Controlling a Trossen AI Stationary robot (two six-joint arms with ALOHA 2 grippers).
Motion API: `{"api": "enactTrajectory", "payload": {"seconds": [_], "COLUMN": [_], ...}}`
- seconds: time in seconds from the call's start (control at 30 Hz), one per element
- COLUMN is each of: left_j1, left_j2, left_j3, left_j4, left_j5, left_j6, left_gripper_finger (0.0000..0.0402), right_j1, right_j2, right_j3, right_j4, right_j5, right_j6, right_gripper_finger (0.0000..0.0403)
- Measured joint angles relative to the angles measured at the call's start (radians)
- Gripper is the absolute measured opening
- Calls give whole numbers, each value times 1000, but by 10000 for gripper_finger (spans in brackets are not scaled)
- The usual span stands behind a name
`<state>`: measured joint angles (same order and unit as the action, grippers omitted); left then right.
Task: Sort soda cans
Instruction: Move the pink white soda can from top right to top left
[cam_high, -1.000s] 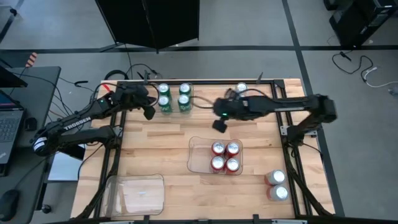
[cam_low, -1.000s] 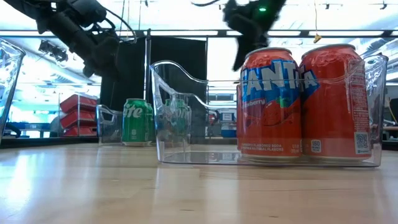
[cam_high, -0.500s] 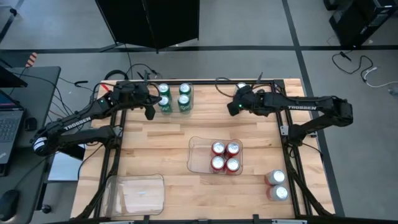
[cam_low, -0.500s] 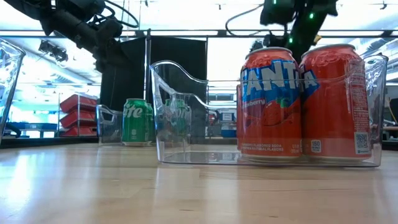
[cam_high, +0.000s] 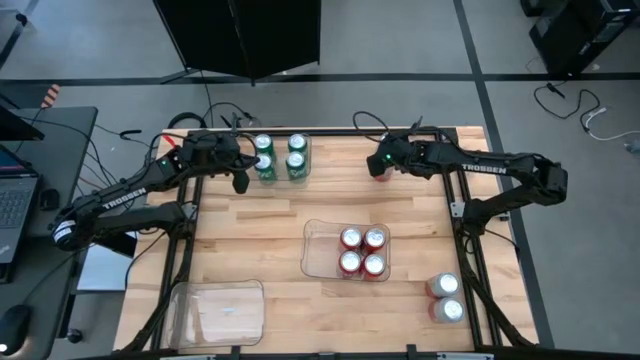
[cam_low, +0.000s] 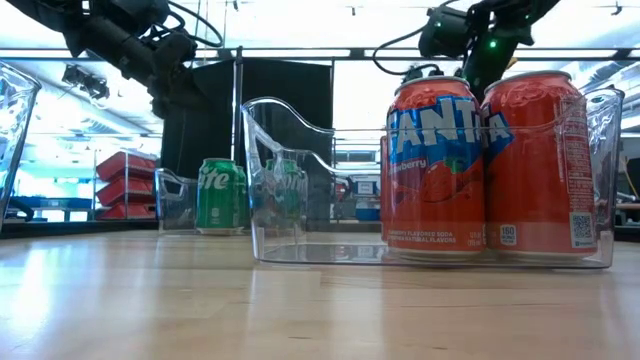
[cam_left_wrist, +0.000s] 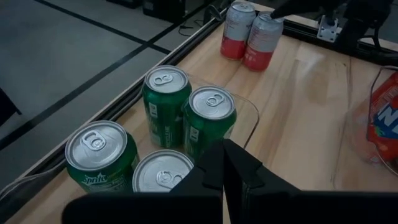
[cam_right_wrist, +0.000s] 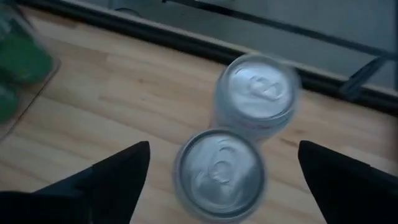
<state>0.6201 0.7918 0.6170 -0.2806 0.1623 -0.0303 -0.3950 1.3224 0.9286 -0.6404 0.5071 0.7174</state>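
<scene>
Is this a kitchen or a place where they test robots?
Most likely a robot test lab: two dark arms work at a wooden table, loose cables lie on the grey floor, and a laptop sits on a side desk.

Four green cans (cam_high: 280, 157), four red cans (cam_high: 362, 250), four silver-white cans (cam_high: 444, 297), three clear trays (cam_high: 318, 248).

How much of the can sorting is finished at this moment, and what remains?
Done: four red cans stand in the middle clear tray, and four green cans are in the tray at the far edge.
In hand: the right gripper, open, hovers over two silver-white cans at the far edge.
Left: those two, two more cans at the near right corner, and the empty tray. The left gripper, shut, waits by the green cans.
</scene>
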Motion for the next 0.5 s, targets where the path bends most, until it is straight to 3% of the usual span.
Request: {"api": "enactTrajectory", "payload": {"seconds": [0.33, 0.5], "left_j1": [0, 0], "left_j2": [0, 0], "left_j3": [0, 0], "left_j4": [-2, -2], "left_j5": [0, 0], "left_j6": [4, 19], "left_gripper_finger": [0, 0], "right_j1": [-17, -16], "right_j2": [2, 6], "right_j3": [-163, -196], "right_j4": [178, 244], "right_j5": [-33, -41], "right_j6": [18, -3], "right_gripper_finger": [366, 319]}}
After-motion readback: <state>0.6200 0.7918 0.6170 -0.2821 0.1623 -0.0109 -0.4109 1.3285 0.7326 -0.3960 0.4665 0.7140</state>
